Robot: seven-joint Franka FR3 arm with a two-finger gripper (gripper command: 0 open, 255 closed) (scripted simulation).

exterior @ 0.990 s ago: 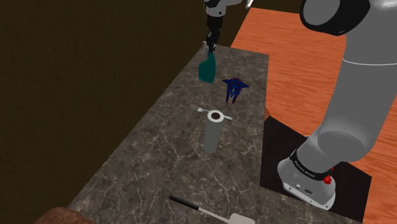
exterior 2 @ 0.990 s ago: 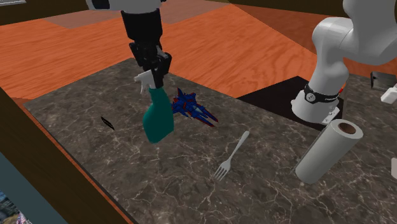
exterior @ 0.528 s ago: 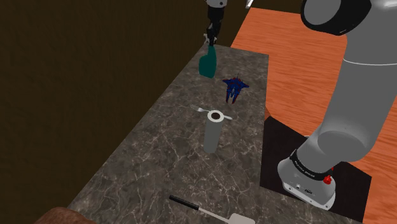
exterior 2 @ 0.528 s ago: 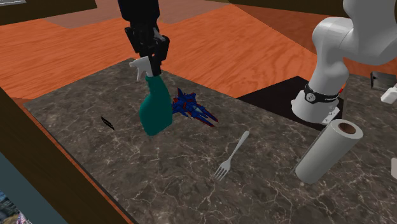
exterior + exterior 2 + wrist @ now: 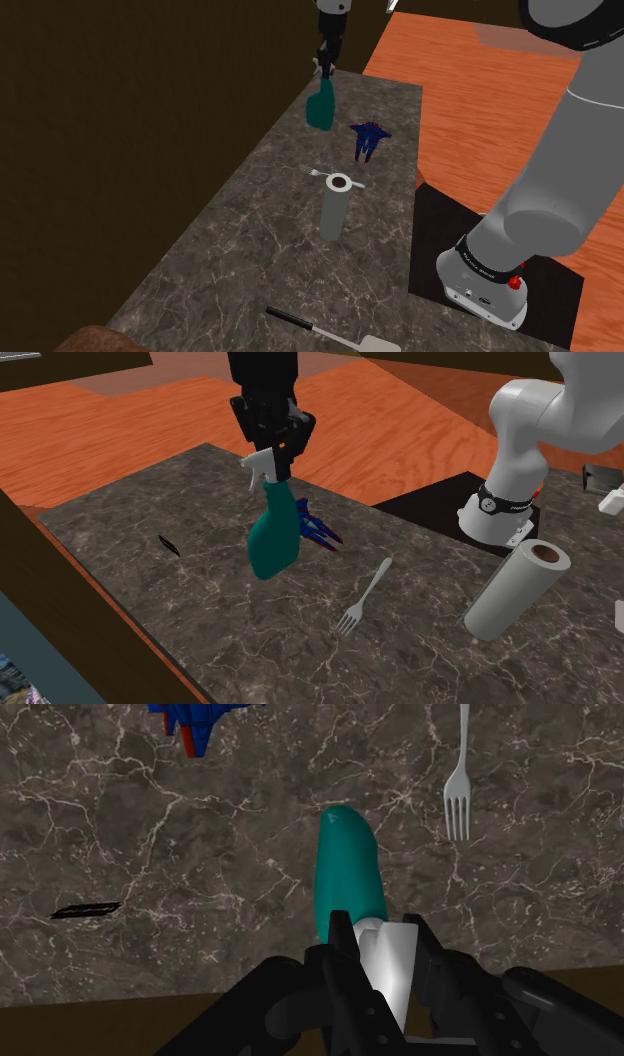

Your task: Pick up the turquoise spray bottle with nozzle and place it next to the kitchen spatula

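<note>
Under the hand (image 5: 277,444): the teal bottle (image 5: 273,537) hung over the counter (image 5: 200,622).
Hand: closed tight on the bottle's white top.
Spatula (image 5: 330,331): far from the hand.

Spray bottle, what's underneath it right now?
Dark marbled countertop lies under the teal spray bottle, which the gripper holds by its white nozzle. The blue toy and fork lie off to the sides. The bottle's body covers the patch straight below.
</note>
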